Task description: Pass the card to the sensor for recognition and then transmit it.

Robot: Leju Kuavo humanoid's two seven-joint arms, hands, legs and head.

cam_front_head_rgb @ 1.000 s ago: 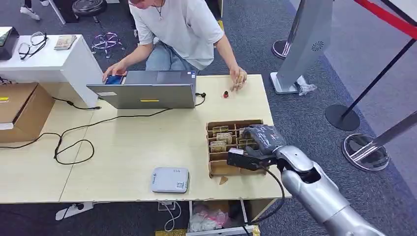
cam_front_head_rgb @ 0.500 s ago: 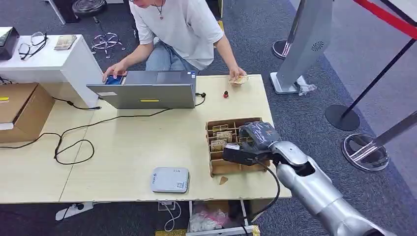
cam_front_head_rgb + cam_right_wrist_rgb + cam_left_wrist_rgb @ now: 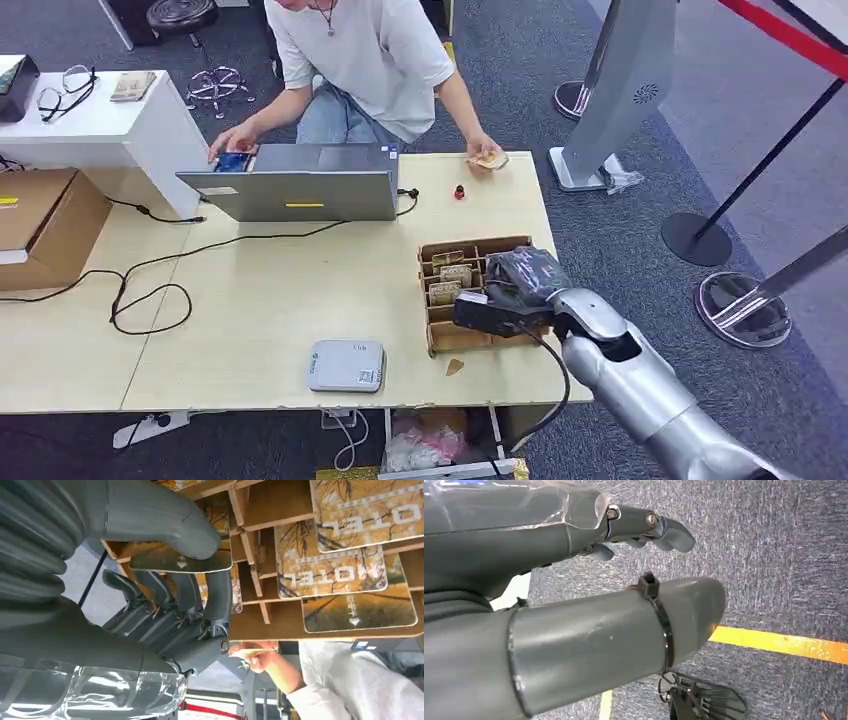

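A: Why is the right hand (image 3: pixel 520 285) over the card rack (image 3: pixel 440 340)?

B: Likely to lift one out. Its thumb and a finger pinch a card (image 3: pixel 180 560) just above the slots, apparently bound for the sensor (image 3: pixel 346 365) nearby. The left hand (image 3: pixel 574 545) hangs with fingers apart, holding nothing.

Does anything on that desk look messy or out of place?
Slightly. A small brown scrap lies loose on the table just in front of the cardboard card rack, like a chip broken off it. The black cable also sprawls in loops.
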